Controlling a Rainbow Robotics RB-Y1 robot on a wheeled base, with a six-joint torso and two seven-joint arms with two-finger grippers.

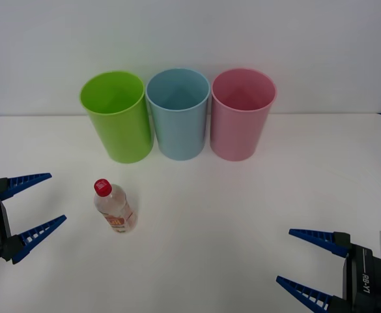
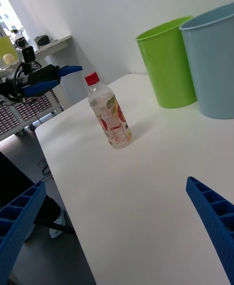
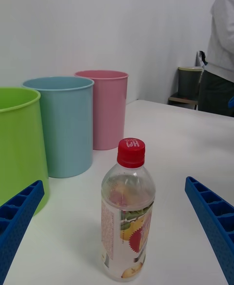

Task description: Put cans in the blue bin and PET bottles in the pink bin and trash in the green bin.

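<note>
- The step in hand looks like the opening reach for the PET bottle [image 1: 114, 207]: nothing is gripped yet, and the left claw [image 1: 32, 202] hangs beside it at the surface's left edge, blue ribbed fingers spread wide
- In the left wrist view the bottle stands upright, centred between that claw's two fingers, so it seems already lined up
- The next move calls, by my judgement, for the left claw to advance until its fingers straddle the bottle's body, close, lift, and carry it past the green bin [image 1: 116, 116] and blue bin [image 1: 179, 113] to the pink bin [image 1: 241, 114], farthest right in the row
- The right claw [image 1: 307, 263] waits near the surface's [image 1: 255, 195] right front, also spread wide and empty
- The bottle stands on the left front part of the white surface, well apart from the three bins lined up at the back
- It is small, clear plastic, seemingly empty, with a red screw cap and a mostly white label with yellow fruit and red print; it is shorter than the bins, likely light and easy to tip if nudged
</note>
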